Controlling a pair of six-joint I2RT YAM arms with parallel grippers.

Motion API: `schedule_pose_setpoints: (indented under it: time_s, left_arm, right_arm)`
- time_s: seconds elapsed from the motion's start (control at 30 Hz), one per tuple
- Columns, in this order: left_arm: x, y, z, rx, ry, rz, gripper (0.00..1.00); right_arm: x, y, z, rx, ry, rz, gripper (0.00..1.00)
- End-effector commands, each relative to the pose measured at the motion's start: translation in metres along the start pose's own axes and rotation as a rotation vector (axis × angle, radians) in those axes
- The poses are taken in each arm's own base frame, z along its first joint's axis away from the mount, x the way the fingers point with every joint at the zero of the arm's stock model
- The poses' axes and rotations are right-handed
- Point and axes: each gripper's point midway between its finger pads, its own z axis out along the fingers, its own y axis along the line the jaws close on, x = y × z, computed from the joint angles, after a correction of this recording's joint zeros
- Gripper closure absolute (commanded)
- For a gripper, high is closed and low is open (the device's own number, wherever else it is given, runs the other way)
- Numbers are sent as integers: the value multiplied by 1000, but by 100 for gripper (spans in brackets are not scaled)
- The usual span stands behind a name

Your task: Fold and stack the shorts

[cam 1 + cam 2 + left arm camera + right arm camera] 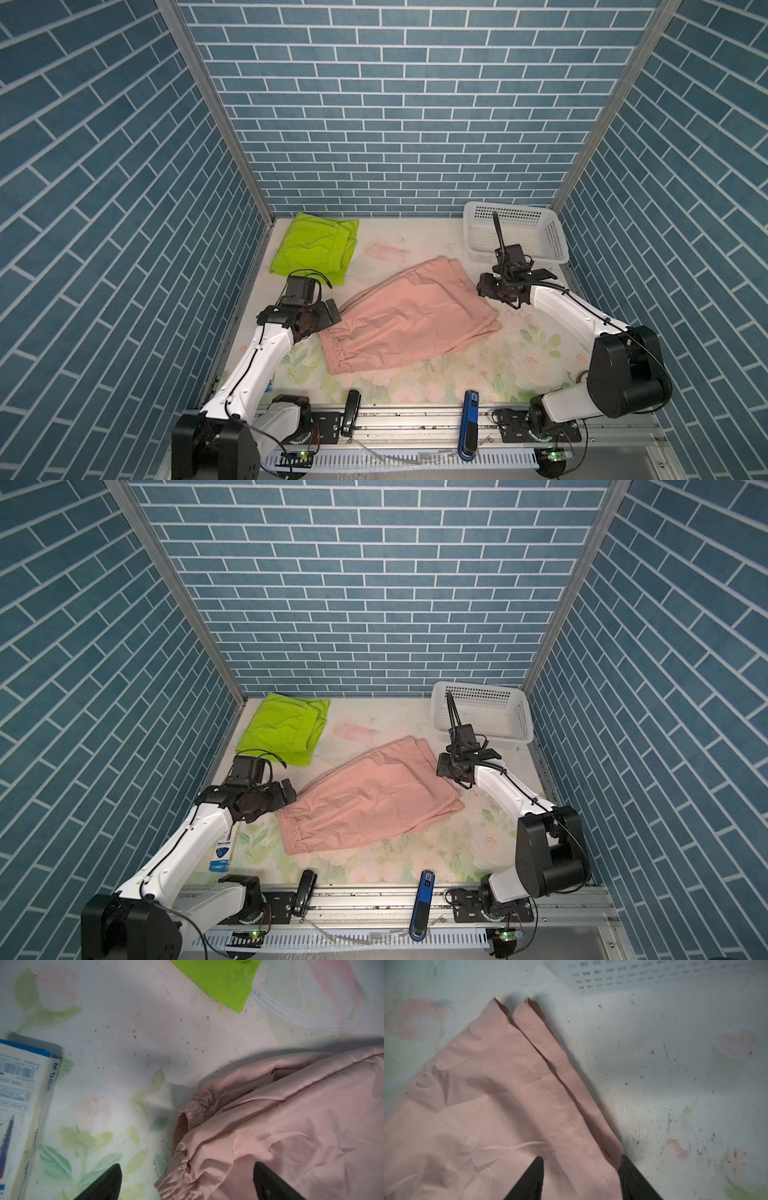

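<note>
The salmon-pink shorts lie folded lengthwise across the middle of the table, with the waistband at the near left and the leg hems at the far right. My left gripper is open at the waistband corner, its fingers on either side of the gathered elastic. My right gripper is open over the leg hem edge, and the cloth lies flat between its fingers. The lime-green shorts lie folded at the far left.
A white perforated basket stands at the far right corner, just behind my right gripper. A blue and white packet lies by the left edge. A black tool and a blue one sit on the front rail.
</note>
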Motion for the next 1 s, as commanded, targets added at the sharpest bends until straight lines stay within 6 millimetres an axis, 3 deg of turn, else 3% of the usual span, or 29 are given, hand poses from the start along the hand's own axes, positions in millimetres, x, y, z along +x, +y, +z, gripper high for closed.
schedule_pose_setpoints:
  time_s: [0.0, 0.13, 0.3, 0.5, 0.67, 0.83, 0.97]
  left_arm:
    - [-2, -9, 1, 77, -36, -21, 0]
    - [5, -4, 9, 53, -7, -10, 0]
    - [6, -4, 16, 50, 20, -6, 0]
    - [6, -9, 17, 85, 5, -8, 0]
    - [6, -17, 26, 128, 20, -14, 0]
    - [4, -19, 34, 126, 39, 0, 0]
    - [2, -21, 37, 129, 41, 12, 0]
  right_arm:
    - [39, -14, 5, 45, 125, 10, 41]
    - [52, -19, 18, 47, 145, 5, 41]
    - [52, -18, 37, 53, 187, -20, 46]
    - [49, -13, 28, 30, 171, -5, 100]
    - [45, -17, -5, 49, 123, 13, 100]
    - [54, -41, -45, 174, 123, 44, 100]
    - [80, -55, -43, 211, 155, 92, 100]
